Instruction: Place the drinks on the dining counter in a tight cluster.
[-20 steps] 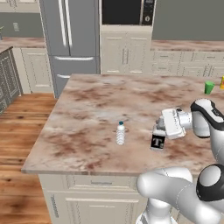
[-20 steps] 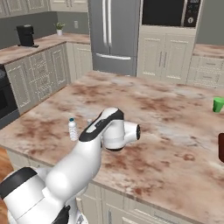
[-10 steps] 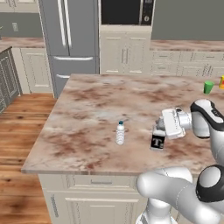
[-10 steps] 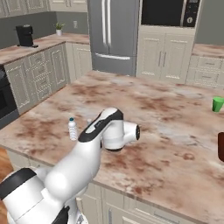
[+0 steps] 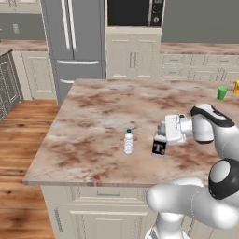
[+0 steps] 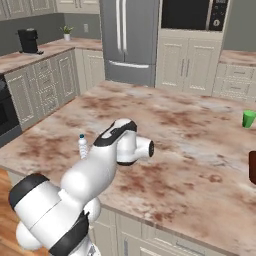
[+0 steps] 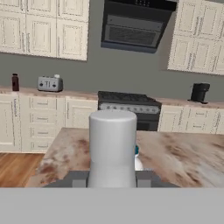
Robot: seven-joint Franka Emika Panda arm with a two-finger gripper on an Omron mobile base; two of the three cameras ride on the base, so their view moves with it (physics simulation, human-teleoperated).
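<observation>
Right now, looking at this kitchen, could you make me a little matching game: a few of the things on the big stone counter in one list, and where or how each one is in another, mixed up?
Things:
1. white bottle with the T label
2. clear water bottle
3. green cup
4. gripper

Places or states:
A. standing free on the dining counter, apart from the arm
B. far back on the counter, at the picture's right side
C. shut on a bottle
D. held between the fingers, near the counter's front

Pairs: 1-D, 2-A, 3-B, 4-C

White arm (image 5: pixel 219 135), dark joints
</observation>
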